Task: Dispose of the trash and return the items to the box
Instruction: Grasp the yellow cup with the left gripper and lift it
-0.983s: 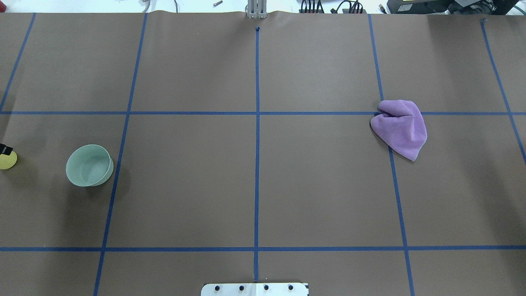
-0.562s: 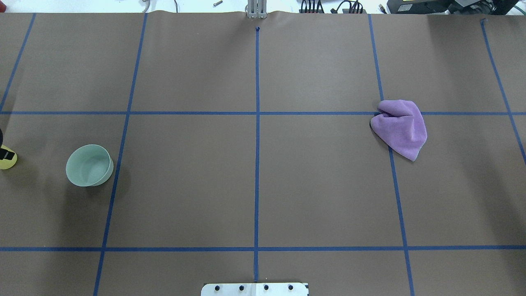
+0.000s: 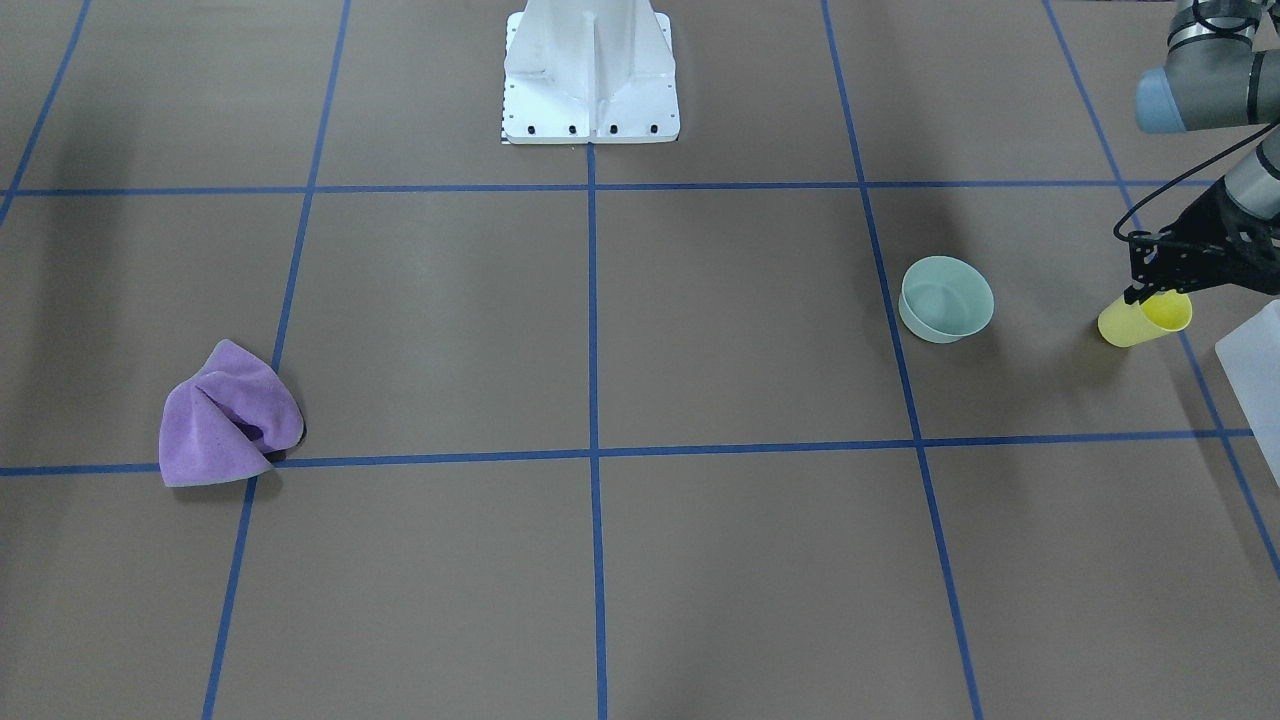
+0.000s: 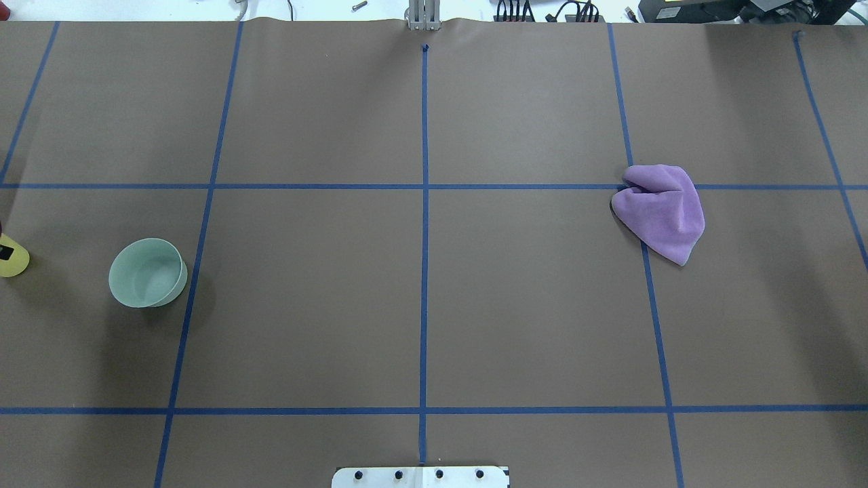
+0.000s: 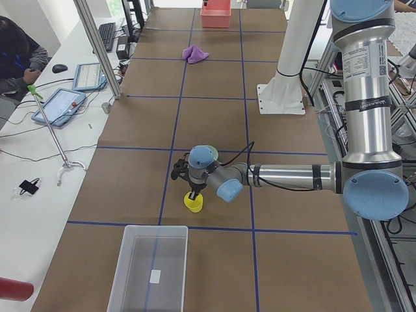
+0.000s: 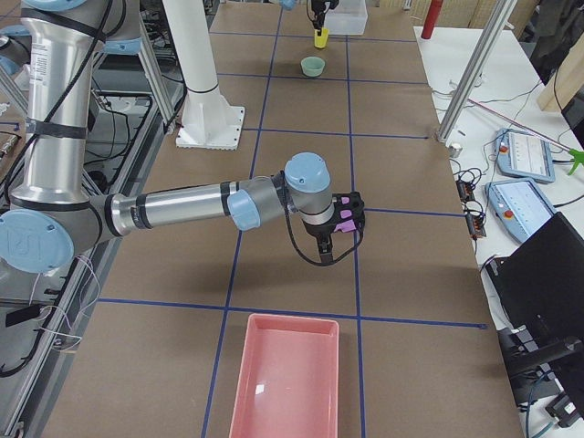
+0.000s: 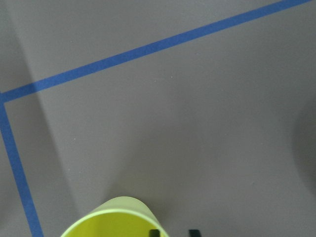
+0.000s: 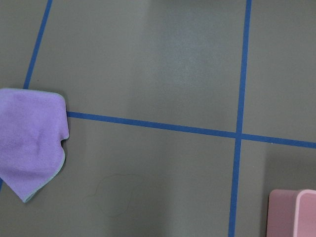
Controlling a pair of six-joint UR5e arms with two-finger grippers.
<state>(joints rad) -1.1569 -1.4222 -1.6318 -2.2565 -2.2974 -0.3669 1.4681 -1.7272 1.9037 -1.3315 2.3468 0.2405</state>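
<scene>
My left gripper [image 3: 1140, 294] is shut on the rim of a yellow cup [image 3: 1135, 320], one finger inside and one outside. The cup stands upright on the table near the robot's left end. The cup [image 7: 113, 219] fills the bottom of the left wrist view, and its edge [image 4: 12, 261] shows at the overhead view's left border. A crumpled purple cloth [image 4: 661, 211] lies on the right side. My right gripper [image 6: 333, 226] hovers over the cloth [image 6: 346, 217]; I cannot tell whether it is open or shut.
A pale green bowl [image 4: 147, 272] stands upright beside the cup. A clear plastic bin [image 5: 146, 270] sits at the table's left end. A pink bin [image 6: 287, 374] sits at the right end. The robot's white base [image 3: 590, 70] stands at mid-table.
The yellow cup and the left finger on it have shifted slightly at the overhead view's left edge. The bowl and cloth have not moved.
</scene>
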